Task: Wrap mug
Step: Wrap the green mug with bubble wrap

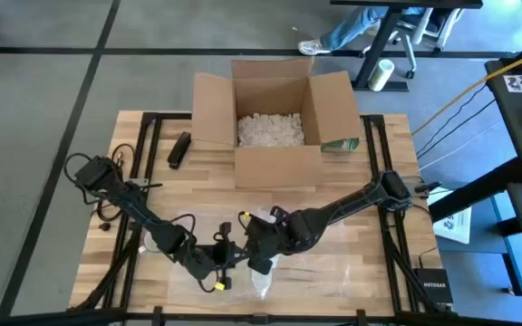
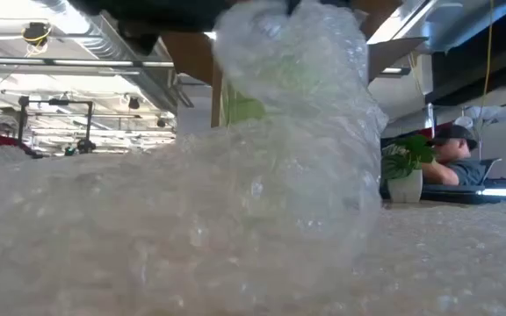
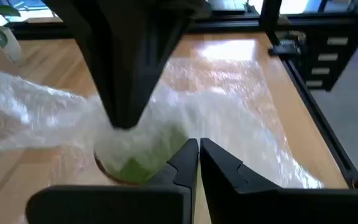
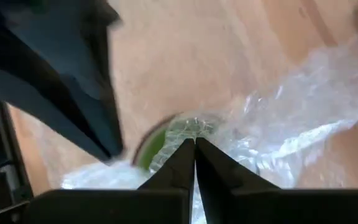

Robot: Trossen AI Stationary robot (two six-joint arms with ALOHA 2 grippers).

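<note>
A green mug stands on the table near its front edge, covered by clear bubble wrap. In the low view the wrap rises as a lump with green showing through. My right gripper is shut over the mug's top, pointing down. My left gripper is shut right beside the mug, on its left in the high view. The mug's handle is hidden. My left gripper's shut fingertips lie against the bubble wrap next to the mug, coming in low from the table's left. Whether a layer sits between them I cannot tell. My right gripper pinches gathered bubble wrap over the mug's rim between its fingertips, from above. The wrap spreads slack from there onto the table.
An open cardboard box with white packing filler stands at the table's far middle. A small black object lies to the box's left. The rest of the bubble wrap sheet lies flat toward the front right. A person sits in the room behind.
</note>
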